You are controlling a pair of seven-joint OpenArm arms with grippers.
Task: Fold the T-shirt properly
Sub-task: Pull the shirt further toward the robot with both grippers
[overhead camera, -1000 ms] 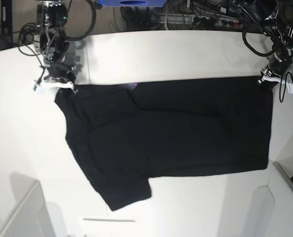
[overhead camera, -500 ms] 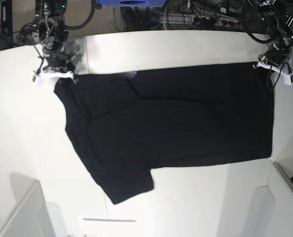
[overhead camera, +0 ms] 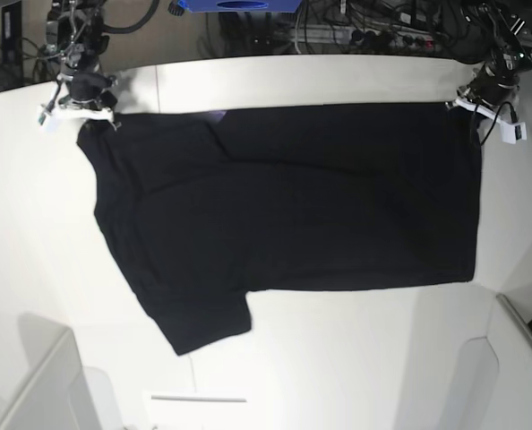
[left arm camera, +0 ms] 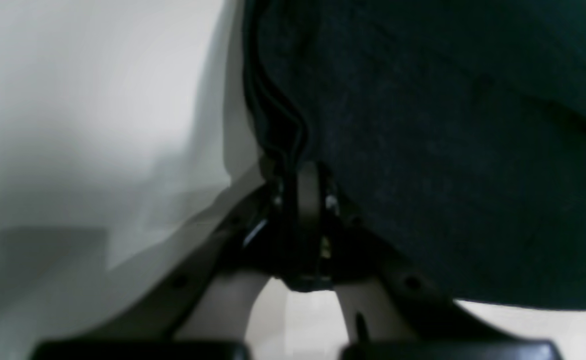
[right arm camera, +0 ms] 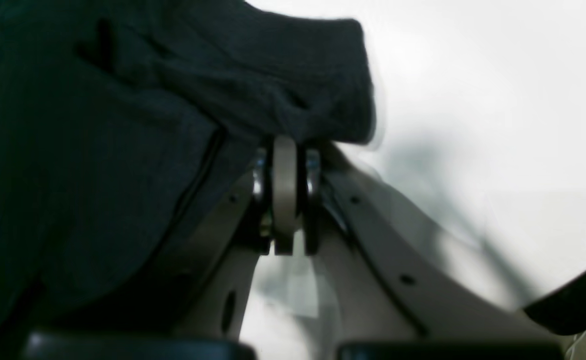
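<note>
The black T-shirt [overhead camera: 284,197] hangs stretched between my two grippers over the white table [overhead camera: 338,358], folded lengthwise, one sleeve [overhead camera: 203,327] drooping at the lower left. A bit of purple print [overhead camera: 216,114] peeks out at its top edge. My left gripper [overhead camera: 467,100] is shut on the top right corner; its wrist view shows the jaws closed on layered black cloth [left arm camera: 422,125]. At the top left corner my right gripper [overhead camera: 85,116] is shut on the shirt too, with bunched fabric [right arm camera: 173,100] above its closed fingers [right arm camera: 285,165].
A blue box [overhead camera: 239,5] and tangled cables [overhead camera: 364,31] lie behind the table's far edge. A white bin [overhead camera: 33,385] stands at the lower left and another white panel [overhead camera: 517,358] at the lower right. A thin white strip [overhead camera: 199,399] lies near the front.
Both grippers have moved up and toward the far edge with the shirt's corners. The whole shirt has shifted left and away, and it spans about as wide as before.
</note>
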